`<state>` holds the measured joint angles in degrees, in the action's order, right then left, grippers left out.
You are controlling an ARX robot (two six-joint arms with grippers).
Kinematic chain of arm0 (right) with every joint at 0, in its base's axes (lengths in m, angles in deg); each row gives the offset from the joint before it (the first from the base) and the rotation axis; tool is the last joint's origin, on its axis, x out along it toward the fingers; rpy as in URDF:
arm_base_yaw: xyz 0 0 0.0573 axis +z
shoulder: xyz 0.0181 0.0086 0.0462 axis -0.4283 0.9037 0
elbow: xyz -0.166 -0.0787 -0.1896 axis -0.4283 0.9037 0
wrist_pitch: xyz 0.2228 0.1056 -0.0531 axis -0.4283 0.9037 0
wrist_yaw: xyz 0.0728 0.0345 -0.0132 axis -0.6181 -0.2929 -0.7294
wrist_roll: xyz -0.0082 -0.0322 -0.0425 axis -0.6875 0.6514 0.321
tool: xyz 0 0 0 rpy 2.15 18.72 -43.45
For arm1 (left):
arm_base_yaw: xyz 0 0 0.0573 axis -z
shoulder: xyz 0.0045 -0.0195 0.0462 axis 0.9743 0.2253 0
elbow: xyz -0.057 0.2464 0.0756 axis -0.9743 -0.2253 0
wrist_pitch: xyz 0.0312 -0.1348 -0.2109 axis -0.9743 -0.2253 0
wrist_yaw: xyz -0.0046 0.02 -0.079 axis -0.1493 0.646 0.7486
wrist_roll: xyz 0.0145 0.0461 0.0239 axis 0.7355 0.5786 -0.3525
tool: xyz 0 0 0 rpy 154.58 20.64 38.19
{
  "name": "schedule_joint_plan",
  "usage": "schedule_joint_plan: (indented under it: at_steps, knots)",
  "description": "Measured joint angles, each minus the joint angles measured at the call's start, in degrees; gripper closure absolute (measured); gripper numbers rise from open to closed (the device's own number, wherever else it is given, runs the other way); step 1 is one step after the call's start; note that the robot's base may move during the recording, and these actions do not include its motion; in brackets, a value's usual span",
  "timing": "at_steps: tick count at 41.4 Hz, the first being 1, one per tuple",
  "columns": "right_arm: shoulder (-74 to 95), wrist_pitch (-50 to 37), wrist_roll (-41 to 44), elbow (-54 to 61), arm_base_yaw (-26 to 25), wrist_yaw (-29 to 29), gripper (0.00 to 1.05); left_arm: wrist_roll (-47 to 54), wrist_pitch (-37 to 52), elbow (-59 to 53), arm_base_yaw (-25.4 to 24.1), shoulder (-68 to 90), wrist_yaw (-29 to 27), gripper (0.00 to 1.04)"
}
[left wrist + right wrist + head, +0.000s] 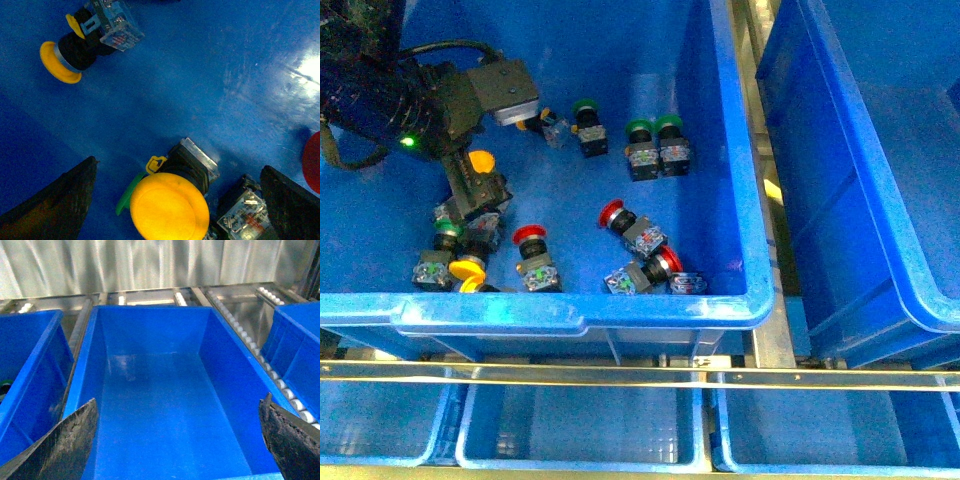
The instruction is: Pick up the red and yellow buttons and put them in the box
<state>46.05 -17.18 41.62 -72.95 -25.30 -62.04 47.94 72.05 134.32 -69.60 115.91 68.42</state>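
At least eleven buttons lie in the left bin (730, 150): four yellow, three red, four green.

The left claw (478, 190) is down in the bin near its left wall, its jaws apart on either side of a yellow button (480, 160) without touching it. In the left wrist view the two dark fingers (55, 205) stand wide of that button. Its cap faces up toward the camera, and its long axis is roughly upright, leaning a little.

A second yellow button (525, 122) lies on its side nearer the far wall, cap toward the left wall, clear block toward the right, long axis along that wall. Two more yellow buttons sit by the near wall toward the near-left corner; I cannot tell which way they lie.

All three red ones lie on their sides:
- One red button (611, 212) is mid-floor, cap toward the far left.
- Another red button (529, 235) has its cap toward the far wall and its body toward the near wall.
- The last red button (665, 262) is by the near wall, cap toward the right.

Three green buttons (639, 128) group near the far wall. The fourth green button (447, 228) is beside the left claw.

The box (840, 150) stands just right of the bin. The right claw (177, 405) hangs above it with jaws apart, gripping nothing. Three small trays (580, 430) line the front.
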Motion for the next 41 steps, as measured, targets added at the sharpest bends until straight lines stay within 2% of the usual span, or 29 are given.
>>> schedule_joint_plan:
  at_steps: [28, 41]
  knots:
    - [0.0, 0.0, 0.0, 0.0, 0.0, 0.0, 0.07, 2.14, -2.97, 7.34, -0.92, 4.87, 0.09, 0.09]
    - [0.0, 0.0, 0.0, 0.0, 0.0, 0.0, 0.07, 2.29, -4.22, 9.25, -1.22, 6.62, 0.42, 0.53]
